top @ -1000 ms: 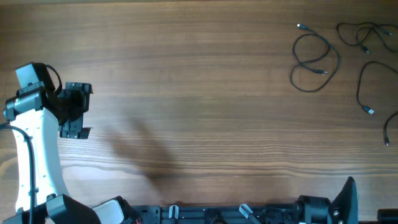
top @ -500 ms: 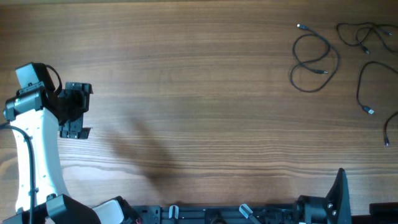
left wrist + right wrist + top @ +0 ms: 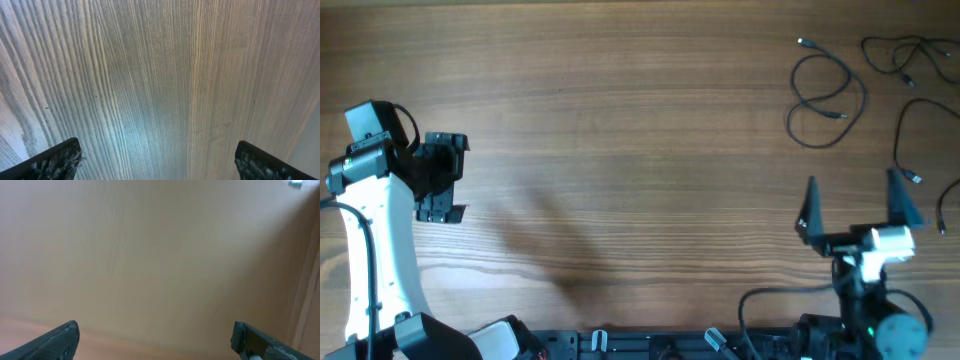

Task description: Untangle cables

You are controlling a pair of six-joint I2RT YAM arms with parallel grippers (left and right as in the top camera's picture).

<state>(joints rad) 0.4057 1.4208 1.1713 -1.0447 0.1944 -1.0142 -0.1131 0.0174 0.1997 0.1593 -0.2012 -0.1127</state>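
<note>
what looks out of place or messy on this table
Only the cables stand out: they lie in loose loops at the far right corner of the table, some crossing over themselves. Nothing looks spilled or broken.

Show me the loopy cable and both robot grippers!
loopy cable (image 3: 801,42), overhead view, its silvery plug tip.
left gripper (image 3: 460,177), overhead view, midway between its open fingertips.
right gripper (image 3: 851,178), overhead view, midway between its open fingertips.
</note>
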